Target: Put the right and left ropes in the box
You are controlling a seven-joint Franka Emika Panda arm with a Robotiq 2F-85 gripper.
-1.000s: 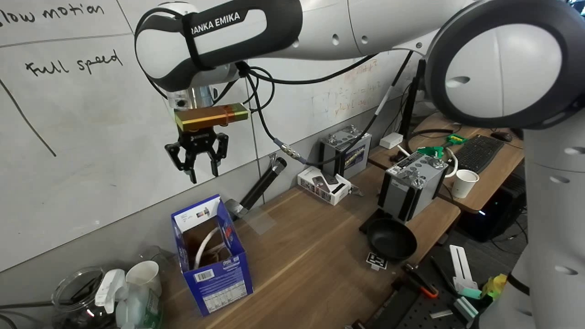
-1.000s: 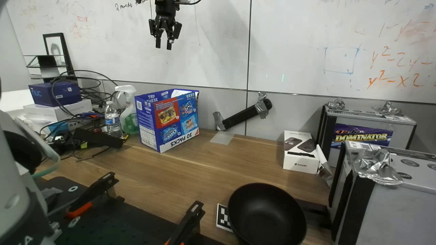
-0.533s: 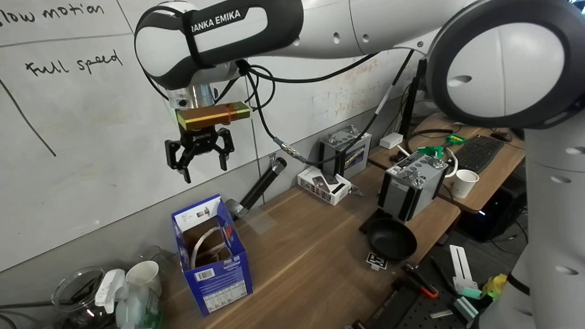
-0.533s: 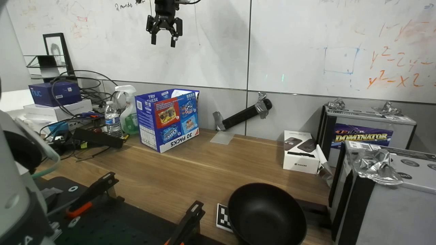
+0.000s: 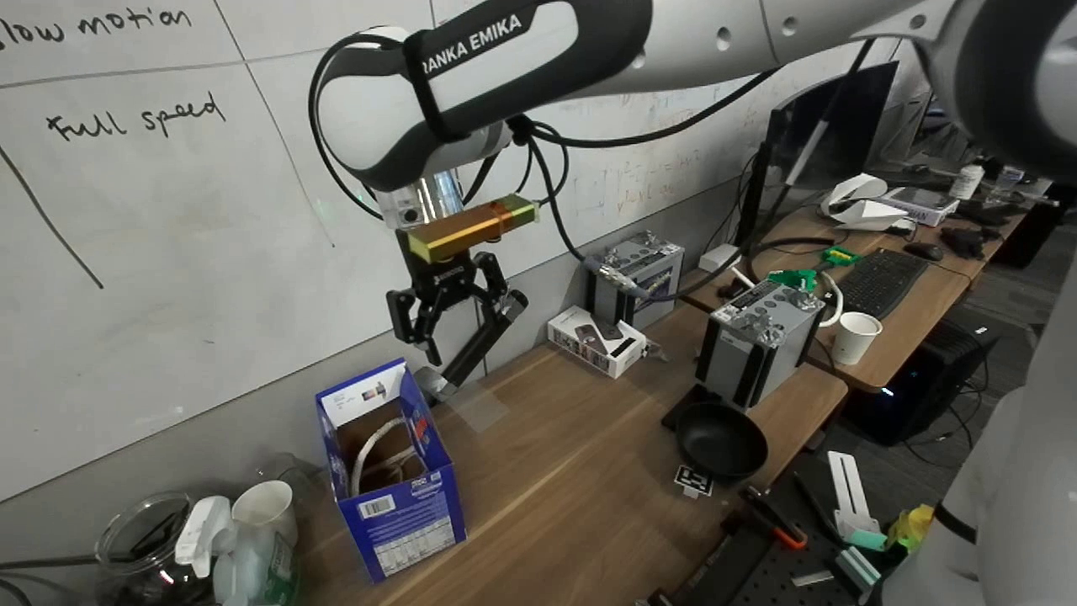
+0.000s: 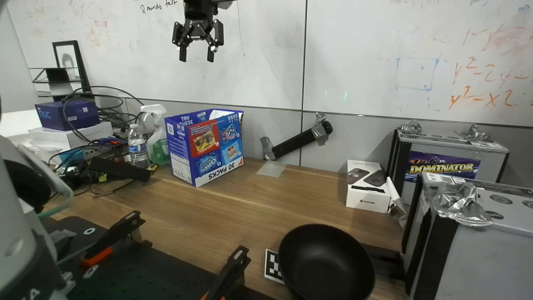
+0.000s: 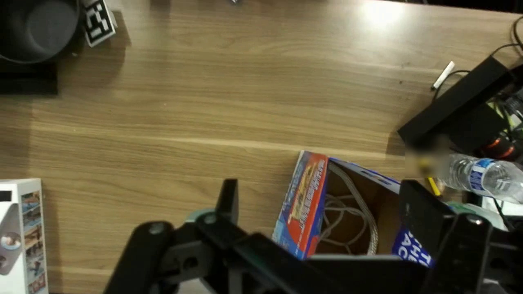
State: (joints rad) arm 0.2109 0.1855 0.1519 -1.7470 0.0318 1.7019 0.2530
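Note:
The blue box (image 5: 412, 518) stands upright on the table with its top open; it also shows in an exterior view (image 6: 204, 146) and in the wrist view (image 7: 302, 204). Inside it lie a thicker white rope (image 7: 359, 200), bent in an arc along one side, and a thinner white rope (image 7: 339, 210) in loose loops. The thicker rope also shows in an exterior view (image 5: 368, 454). My gripper (image 5: 467, 330) is open and empty, above the box and off to its side. It shows high against the whiteboard in an exterior view (image 6: 196, 55), and its fingers show in the wrist view (image 7: 322, 200).
A black pan (image 6: 327, 262), a white phone box (image 6: 366, 187) and grey batteries (image 5: 761, 341) stand on the table. A spray bottle (image 6: 158, 137), a water bottle (image 6: 138, 146) and a cup (image 5: 267, 509) are near the box. A black bar (image 6: 302, 139) is taped to the wall.
My gripper's fingers have spread wider. The arm has swung to the right and slightly down in an exterior view, away from over the box. The thicker rope has sagged slightly inside the box.

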